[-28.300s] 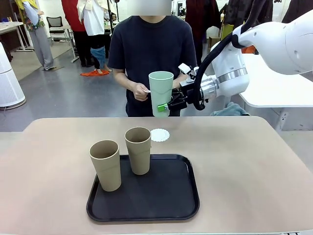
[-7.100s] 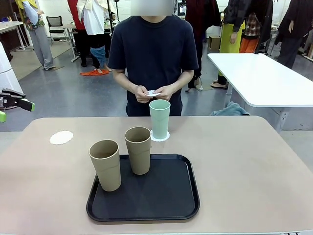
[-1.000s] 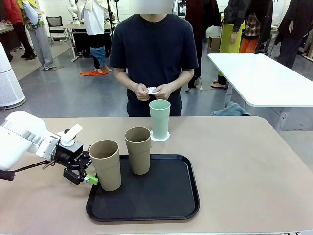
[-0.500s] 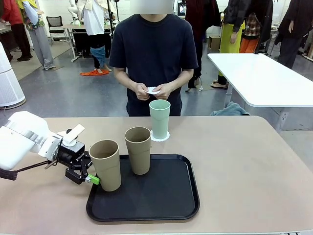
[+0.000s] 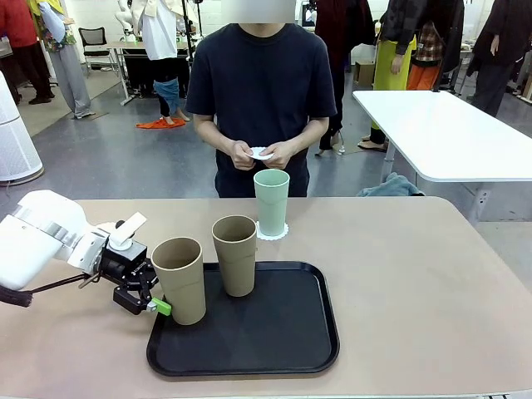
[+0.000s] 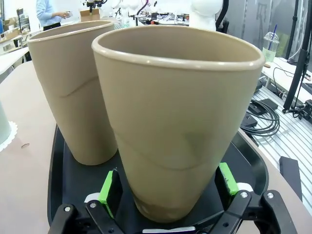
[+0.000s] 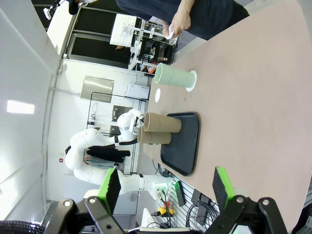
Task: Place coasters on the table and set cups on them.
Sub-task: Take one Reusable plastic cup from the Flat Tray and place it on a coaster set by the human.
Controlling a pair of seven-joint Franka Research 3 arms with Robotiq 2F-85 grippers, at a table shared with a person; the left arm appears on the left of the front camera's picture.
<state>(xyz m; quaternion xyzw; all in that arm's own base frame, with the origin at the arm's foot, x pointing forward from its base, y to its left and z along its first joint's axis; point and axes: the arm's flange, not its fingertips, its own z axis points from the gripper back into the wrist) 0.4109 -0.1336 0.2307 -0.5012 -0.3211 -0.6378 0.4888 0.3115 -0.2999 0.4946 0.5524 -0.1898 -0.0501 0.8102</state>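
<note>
Bench point(image 5: 66, 357), far left side: left end effector point(image 5: 154, 288) down low by the left edge of the black tray point(image 5: 274, 332), jaws spread wide, straddling the lower part of the near tan cup point(image 5: 180, 283). Green pads point(image 6: 110, 188) just beside the cup wall on either side in the left wrist view, slim gaps showing, no squeeze, nothing gripped. Near tan cup upright on the tray's left side. Just right of it and a touch farther back, second tan cup point(image 5: 235, 256), upright too, also on the tray, close to the first but apart. Behind the tray and off it, mint cup point(image 5: 271, 202) upright on a lacy white coaster point(image 5: 272, 233), scalloped edge peeking out round the base. Above that, person's hands point(image 5: 241, 156) together at the waist, pinching a small white coaster point(image 5: 260, 153). Over in the right wrist view: bare coaster point(image 7: 157, 96) flat on the bench, apart from the mint cup. Right end effector point(image 7: 165, 187) well away from the cups, looking across the bench, jaws wide, nothing between them.
</note>
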